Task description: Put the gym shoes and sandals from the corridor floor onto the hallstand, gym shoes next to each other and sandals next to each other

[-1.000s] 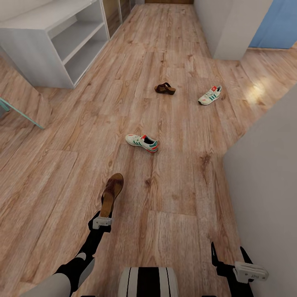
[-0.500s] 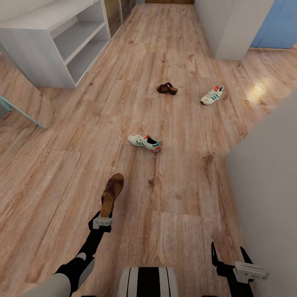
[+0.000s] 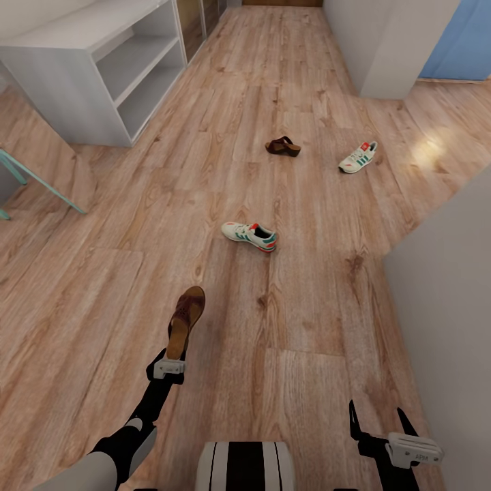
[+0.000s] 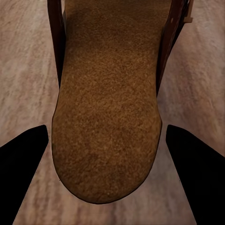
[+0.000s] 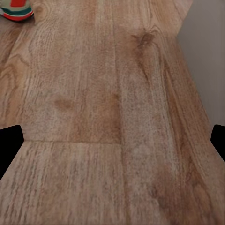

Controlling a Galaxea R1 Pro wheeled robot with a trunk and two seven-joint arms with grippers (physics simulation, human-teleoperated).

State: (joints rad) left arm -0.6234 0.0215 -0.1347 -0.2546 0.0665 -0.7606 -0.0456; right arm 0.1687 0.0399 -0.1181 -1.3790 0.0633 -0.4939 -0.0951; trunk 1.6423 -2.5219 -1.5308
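Note:
My left gripper [image 3: 168,363] is shut on the heel end of a brown sandal [image 3: 185,319], held above the corridor floor [image 3: 307,320]; the left wrist view shows its tan footbed [image 4: 108,117] between the two fingers. The other sandal [image 3: 282,146] lies on the floor further up the corridor. One gym shoe [image 3: 249,236] lies just ahead of the held sandal, the second gym shoe [image 3: 359,157] at the far right. The grey hallstand [image 3: 75,31] stands at the upper left, its shelves bare. My right gripper [image 3: 377,413] is open and low, with a gym shoe's heel [image 5: 16,10] ahead of it.
A grey wall [image 3: 443,307] runs close along the right side. A white wall corner [image 3: 382,41] and a blue door [image 3: 464,34] stand at the far right. A teal slanted leg [image 3: 41,181] shows at the left edge.
The whole picture has shifted, so the camera moved: floor, shoes and hallstand now sit slightly further right. Both arms hold the same pose, sandal still gripped.

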